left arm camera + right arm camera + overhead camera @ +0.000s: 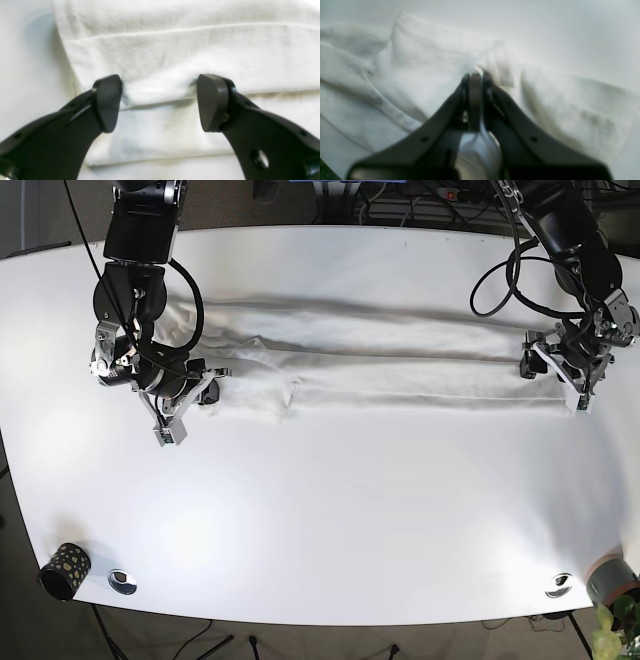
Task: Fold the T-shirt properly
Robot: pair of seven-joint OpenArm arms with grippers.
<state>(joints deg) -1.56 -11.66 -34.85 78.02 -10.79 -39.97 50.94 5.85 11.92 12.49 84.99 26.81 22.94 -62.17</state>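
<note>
Now right tool [476, 75] pinches T-shirt [400, 360] edge; left tool [160, 102] gapes wide over hem.

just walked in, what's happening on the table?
Two arms are folding a white T-shirt, which lies as a long band across the white table. The right tool is shut on fabric at one end. The left tool is open over the folded edge at the other end.
</note>
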